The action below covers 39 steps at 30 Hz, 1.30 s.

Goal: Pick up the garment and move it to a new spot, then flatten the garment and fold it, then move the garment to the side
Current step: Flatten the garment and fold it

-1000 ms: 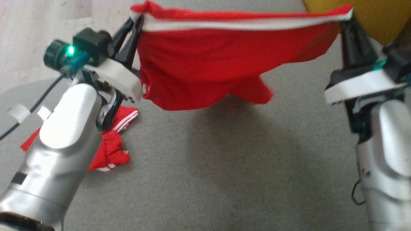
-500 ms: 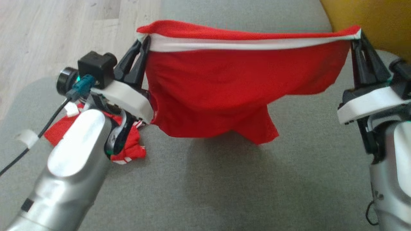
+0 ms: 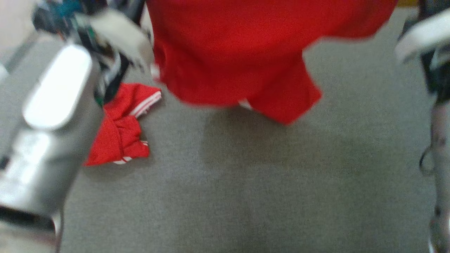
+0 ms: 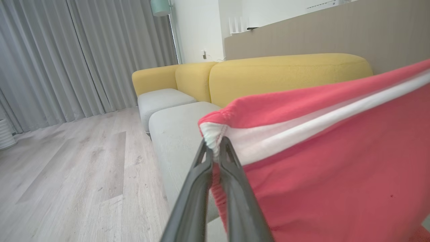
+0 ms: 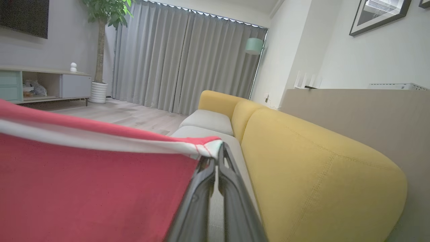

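**Garment held spread between both grippers above the sofa seat**

Left gripper (image 4: 215, 145): jaws all but closed, pinching one end of the white band along the top edge of the soft red fabric garment (image 4: 329, 161). Right gripper (image 5: 217, 154): jaws fully closed on the opposite end of the same band.

The band runs taut between the two grips. The body of the cloth hangs below it in loose folds over the far middle of the grey upholstered sofa seat (image 3: 267, 196). It appears clear of the seat, with a shadow beneath, though the head view is blurred.

A second, crumpled red cloth with white stripes (image 3: 119, 137) lies near the seat's left edge, beside the left forearm. A yellow padded backrest (image 5: 319, 168) stands along the seat's right side.

Handling, as judged: the garment is light, limp and without stiffness, so it will sag, swing and crease wherever unsupported. The banded edge is its firmest line, and its end corners are the soundest holds. Such a thin pinch could slip if the band is overstretched.
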{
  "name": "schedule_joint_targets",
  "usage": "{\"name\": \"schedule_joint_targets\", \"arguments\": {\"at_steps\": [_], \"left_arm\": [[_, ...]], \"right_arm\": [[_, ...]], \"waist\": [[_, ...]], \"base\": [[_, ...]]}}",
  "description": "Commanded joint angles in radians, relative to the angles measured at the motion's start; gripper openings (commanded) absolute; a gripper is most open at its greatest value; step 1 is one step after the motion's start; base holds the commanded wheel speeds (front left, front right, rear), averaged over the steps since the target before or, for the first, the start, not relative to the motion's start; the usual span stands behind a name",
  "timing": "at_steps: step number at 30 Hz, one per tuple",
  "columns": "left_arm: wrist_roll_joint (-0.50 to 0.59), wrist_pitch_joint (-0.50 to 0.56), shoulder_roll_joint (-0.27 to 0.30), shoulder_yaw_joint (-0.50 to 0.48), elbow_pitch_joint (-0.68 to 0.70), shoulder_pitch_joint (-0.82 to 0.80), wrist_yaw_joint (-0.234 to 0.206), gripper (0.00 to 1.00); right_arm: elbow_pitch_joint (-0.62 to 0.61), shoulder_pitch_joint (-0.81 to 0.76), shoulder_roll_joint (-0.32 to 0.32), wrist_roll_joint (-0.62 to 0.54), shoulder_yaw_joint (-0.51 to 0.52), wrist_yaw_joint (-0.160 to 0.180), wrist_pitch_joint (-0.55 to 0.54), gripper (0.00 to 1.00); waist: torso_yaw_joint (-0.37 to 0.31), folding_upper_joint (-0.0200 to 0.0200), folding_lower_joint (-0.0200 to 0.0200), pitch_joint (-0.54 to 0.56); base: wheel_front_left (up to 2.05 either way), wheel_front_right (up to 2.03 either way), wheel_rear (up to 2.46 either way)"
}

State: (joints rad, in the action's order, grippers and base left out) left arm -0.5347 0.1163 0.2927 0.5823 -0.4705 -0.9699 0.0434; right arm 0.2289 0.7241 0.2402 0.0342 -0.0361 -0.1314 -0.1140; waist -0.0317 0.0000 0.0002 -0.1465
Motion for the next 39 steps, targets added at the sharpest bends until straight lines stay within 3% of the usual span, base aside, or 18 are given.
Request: {"name": "schedule_joint_targets", "arguments": {"at_steps": [1,5,10,14,18,24,28,34,39], "left_arm": [[0.013,-0.005,0.032,-0.053,-0.017,-0.128,0.007,0.0],[0.046,-0.052,0.026,-0.061,-0.121,-0.302,0.023,0.0],[0.069,-0.182,-0.006,-0.083,-0.224,-0.488,0.033,0.0],[0.08,-0.295,-0.026,-0.09,-0.314,-0.566,0.04,0.0],[0.081,-0.352,-0.051,-0.079,-0.387,-0.568,0.057,0.0],[0.079,-0.372,-0.051,0.022,-0.445,-0.464,0.086,0.0],[0.043,-0.375,-0.043,0.117,-0.41,-0.369,0.087,0.0],[-0.074,-0.377,0.024,0.262,-0.329,-0.175,0.087,0.0],[-0.132,-0.373,0.058,0.358,-0.271,-0.045,0.087,0.0]], "right_arm": [[0.015,0.123,0.015,0.002,-0.005,0.001,0.011,0.0],[0.167,0.339,0.007,-0.028,-0.013,0.001,0.06,0.0],[0.329,0.571,-0.018,-0.085,0.067,0.001,0.191,0.0],[0.443,0.664,-0.034,-0.141,0.109,0.001,0.296,0.0],[0.554,0.666,-0.051,-0.167,0.107,0.001,0.334,0.0],[0.72,0.58,-0.043,-0.165,-0.049,0.001,0.352,0.0],[0.798,0.527,-0.031,-0.127,-0.125,0.001,0.352,0.0],[0.912,0.415,0.015,-0.009,-0.308,0.001,0.326,0.0],[0.93,0.32,0.057,0.135,-0.477,0.001,0.249,0.0]], "waist": [[-0.025,0.0,-0.0002,-0.133],[-0.046,0.0,-0.0002,-0.23],[-0.05,0.0,-0.0002,-0.312],[-0.053,0.0,-0.0002,-0.343],[-0.053,0.0,-0.0002,-0.367],[-0.052,0.0,-0.0002,-0.373],[-0.049,0.0,-0.0002,-0.343],[-0.039,0.0,-0.0002,-0.245],[-0.032,0.0,-0.0002,-0.161]], "base": [[0.0,0.0,0.0],[0.0,0.0,0.0],[0.0,0.0,0.0],[0.0,0.0,0.0],[0.0,0.0,0.0],[0.0,0.0,0.0],[0.0,0.0,0.0],[0.0,0.0,0.0],[0.0,0.0,0.0]]}}
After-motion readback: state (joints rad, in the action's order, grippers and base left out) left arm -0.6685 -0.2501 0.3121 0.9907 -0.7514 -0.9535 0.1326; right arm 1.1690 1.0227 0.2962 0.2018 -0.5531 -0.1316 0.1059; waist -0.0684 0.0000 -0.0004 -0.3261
